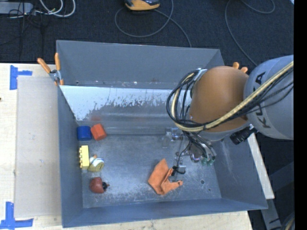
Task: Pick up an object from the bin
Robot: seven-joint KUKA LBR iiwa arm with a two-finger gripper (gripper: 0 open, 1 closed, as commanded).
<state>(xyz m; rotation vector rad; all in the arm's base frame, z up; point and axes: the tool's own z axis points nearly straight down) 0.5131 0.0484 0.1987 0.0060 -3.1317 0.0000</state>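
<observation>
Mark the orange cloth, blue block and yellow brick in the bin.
Orange cloth (pixel 159 180), camera view, middle of the crumpled fabric.
Blue block (pixel 84 132), camera view, its top face.
Yellow brick (pixel 84 156), camera view, its top face.

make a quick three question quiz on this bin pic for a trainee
1. True or false: the small blue cube lies just left of the small orange-red cube, near the left wall of the grey metal bin.
2. Which thing is the tool over? A. the crumpled orange soft sheet B. the yellow brick C. the dark red ball
3. Fill the gap: the arm reaches in from the view's ___.

Key: 1 true; 2 A; 3 right.
</observation>
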